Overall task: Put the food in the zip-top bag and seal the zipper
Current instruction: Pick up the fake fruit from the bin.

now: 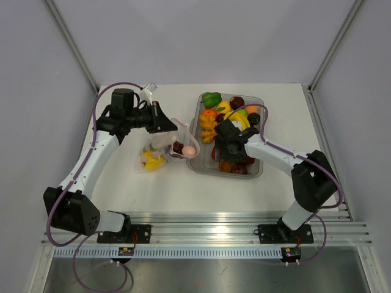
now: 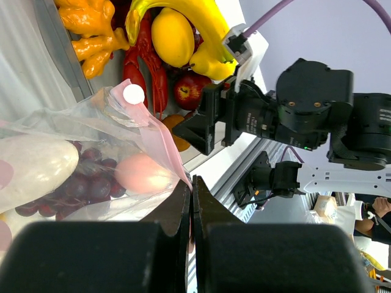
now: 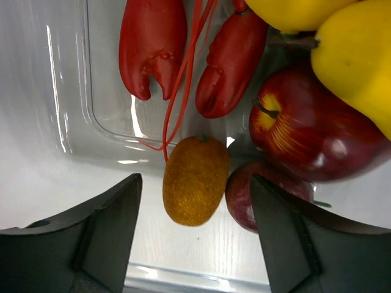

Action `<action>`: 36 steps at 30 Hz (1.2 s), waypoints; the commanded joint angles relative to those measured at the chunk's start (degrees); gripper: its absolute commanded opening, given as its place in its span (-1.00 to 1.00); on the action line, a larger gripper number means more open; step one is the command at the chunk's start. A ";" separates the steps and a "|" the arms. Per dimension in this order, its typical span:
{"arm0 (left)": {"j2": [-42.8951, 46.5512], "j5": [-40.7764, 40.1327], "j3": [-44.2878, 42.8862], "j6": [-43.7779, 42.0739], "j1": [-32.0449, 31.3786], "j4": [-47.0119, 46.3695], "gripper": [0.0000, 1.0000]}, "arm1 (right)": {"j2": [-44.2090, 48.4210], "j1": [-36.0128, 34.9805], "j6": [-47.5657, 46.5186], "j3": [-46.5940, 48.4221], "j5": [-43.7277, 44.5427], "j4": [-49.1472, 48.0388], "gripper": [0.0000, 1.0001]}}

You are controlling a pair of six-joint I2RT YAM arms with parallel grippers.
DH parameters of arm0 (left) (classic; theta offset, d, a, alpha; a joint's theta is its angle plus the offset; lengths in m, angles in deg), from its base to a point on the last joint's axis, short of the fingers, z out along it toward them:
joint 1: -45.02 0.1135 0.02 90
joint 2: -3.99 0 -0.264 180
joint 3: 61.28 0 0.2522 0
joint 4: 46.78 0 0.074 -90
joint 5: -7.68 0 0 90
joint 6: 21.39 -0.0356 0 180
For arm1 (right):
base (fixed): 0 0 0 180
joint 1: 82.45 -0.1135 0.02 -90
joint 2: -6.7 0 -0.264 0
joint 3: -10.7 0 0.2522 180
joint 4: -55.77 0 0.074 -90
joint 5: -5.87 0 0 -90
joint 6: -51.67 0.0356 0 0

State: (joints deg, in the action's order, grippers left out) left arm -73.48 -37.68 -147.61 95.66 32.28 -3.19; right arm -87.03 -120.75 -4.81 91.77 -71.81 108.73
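Clearly the coming move turns on the small orange fruit [image 3: 195,180] in the grey tray [image 3: 73,91]. The right fingers [image 3: 104,238] are spread wide and hold nothing, and the fruit lies straight ahead of them, centred in the gap. Its long axis runs along the line of approach, across the line on which the fingers close, so they would meet on its narrow width. A dark red fruit [image 3: 244,198] touches its right side, and the red lobster's [image 3: 153,49] thin feeler runs down to its top, so the grip looks likely to crowd the right finger.

The right arm is the nearer one. The left fingers [image 2: 192,204] are pressed together, pinching the zip-top bag [image 1: 160,146] by the pinkish-red zipper [image 2: 168,149] at its mouth edge. The bag lies on the table just left of the tray, its mouth turned toward it. Purple grapes [image 2: 82,183], a pink fruit [image 2: 140,173] and a white piece [image 2: 33,162] are already in it. Judging by this, the fruit must travel leftward to the held mouth.
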 commanded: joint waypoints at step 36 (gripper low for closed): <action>-0.49 0.53 -0.99 -0.42 0.08 -2.75 -1.00 | 5.23 -1.51 -2.32 19.88 -7.39 -0.26 -0.36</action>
State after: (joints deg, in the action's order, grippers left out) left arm -74.22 -37.73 -147.64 95.59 32.28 -3.15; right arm -81.46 -121.12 -6.87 107.03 -76.33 110.07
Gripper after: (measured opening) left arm 0.007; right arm 0.524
